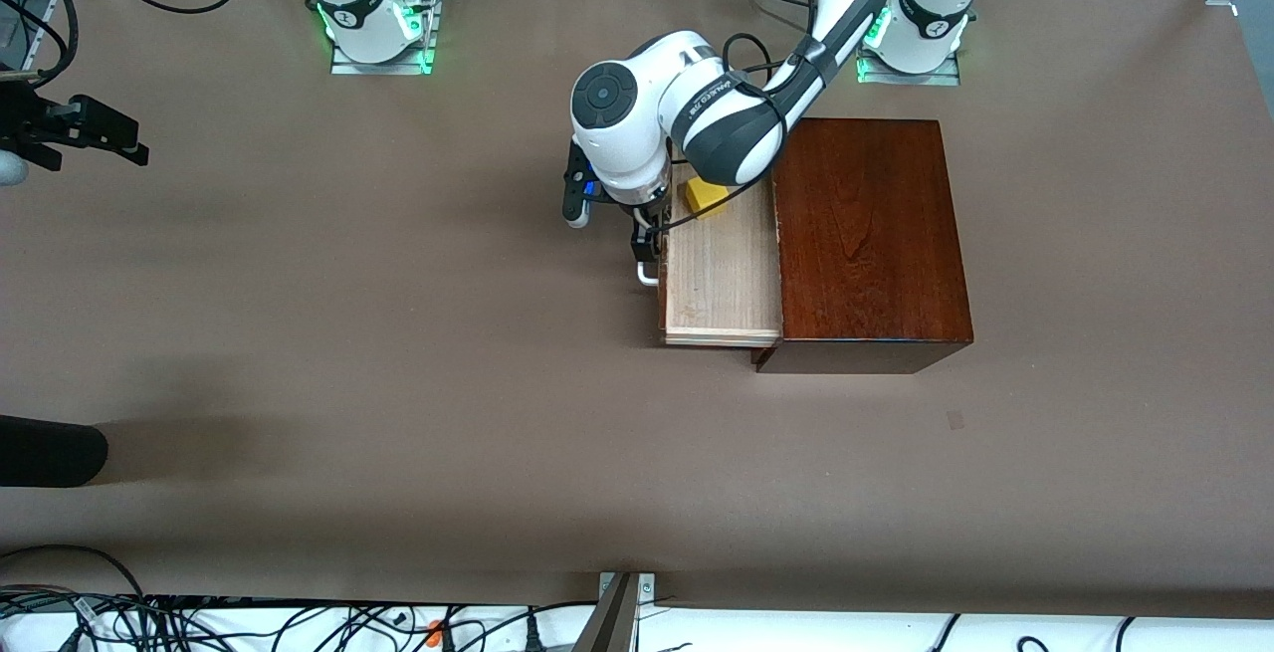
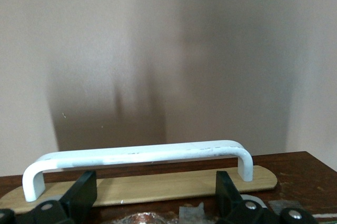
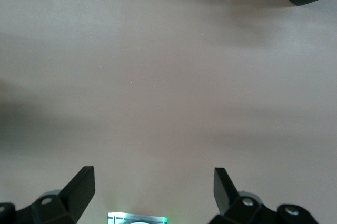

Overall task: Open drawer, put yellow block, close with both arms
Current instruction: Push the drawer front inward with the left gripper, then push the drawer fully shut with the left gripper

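Drawer (image 1: 722,274) pulled out, yellow block (image 1: 705,197) inside at its corner nearest bases. L gripper (image 2: 152,205) spread wide at white handle (image 2: 142,154), not clamping. R gripper (image 3: 154,192) spread wide too, empty, waits over table (image 1: 348,333) edge at right arm's end.

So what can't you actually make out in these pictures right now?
- Yellow block, front view: partly covered by the left arm and a cable.
- Handle, front view: mostly hidden under the left tool; contact can't be told. In the left wrist view its fingers stand apart, clear of the bar.
- Right tool, front view: at the picture's edge, arm cut off.
- Drawer end nearest the bases: covered by the left arm.
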Robot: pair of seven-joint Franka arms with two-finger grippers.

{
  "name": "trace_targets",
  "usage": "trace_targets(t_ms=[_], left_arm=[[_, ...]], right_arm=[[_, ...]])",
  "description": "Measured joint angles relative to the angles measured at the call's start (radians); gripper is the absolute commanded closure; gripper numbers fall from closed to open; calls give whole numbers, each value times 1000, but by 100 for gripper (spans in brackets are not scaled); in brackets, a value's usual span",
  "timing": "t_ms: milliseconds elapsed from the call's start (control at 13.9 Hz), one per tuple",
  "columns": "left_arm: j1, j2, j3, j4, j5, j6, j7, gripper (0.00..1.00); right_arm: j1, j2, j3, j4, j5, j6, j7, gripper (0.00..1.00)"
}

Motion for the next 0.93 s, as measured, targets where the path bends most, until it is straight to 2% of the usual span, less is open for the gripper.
trace_targets(t_ms=[144,934], left_arm=[[9,-10,8,-18,0,-54,-25,0],[27,-40,9,-56,26,-100,-72,0]], right_arm=[[0,0,0,0,1,0,0,0],[-3,0,-1,0,1,-1,0,0]])
